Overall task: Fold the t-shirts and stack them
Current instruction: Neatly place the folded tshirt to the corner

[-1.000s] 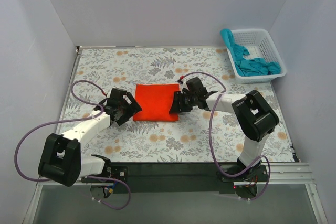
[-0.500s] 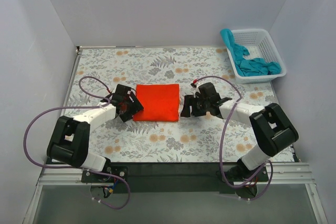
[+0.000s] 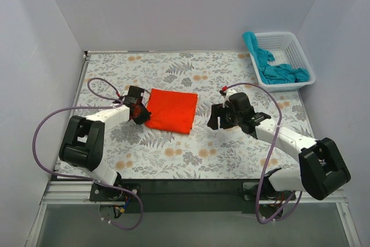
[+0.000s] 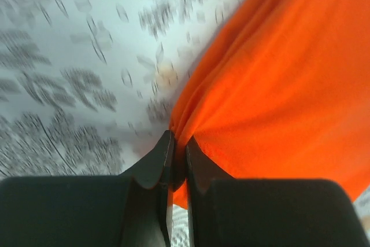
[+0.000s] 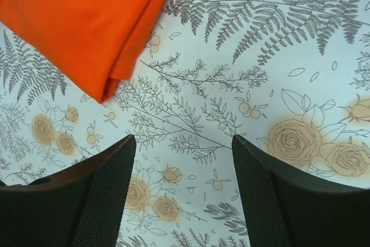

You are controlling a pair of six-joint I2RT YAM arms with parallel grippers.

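Found the orange-red t-shirt (image 3: 171, 110) folded into a flat, slightly skewed rectangle on the flower-printed table (image 3: 173, 154), left of centre. Noted stacked layers along its near right corner and soft pleats gathered at its left edge. Saw the teal t-shirt (image 3: 277, 72) crumpled in the white basket (image 3: 289, 41) at the far right corner (one end draped over the basket's left rim).

Observed the left arm stretched low across the table from its base, wrist turned toward the orange-red shirt's left edge. Recorded the left gripper (image 3: 139, 112) pressed together on that edge, a bunched fold of orange cloth pinched between the two dark fingers (image 4: 153, 172) in the wrist view.

Observed the right arm reaching forward and leftward, forearm low over the table, wrist pointed at the shirt's right side. Recorded the right gripper (image 3: 218, 117) spread wide, holding nothing, over bare patterned table near the shirt's right edge without touching it
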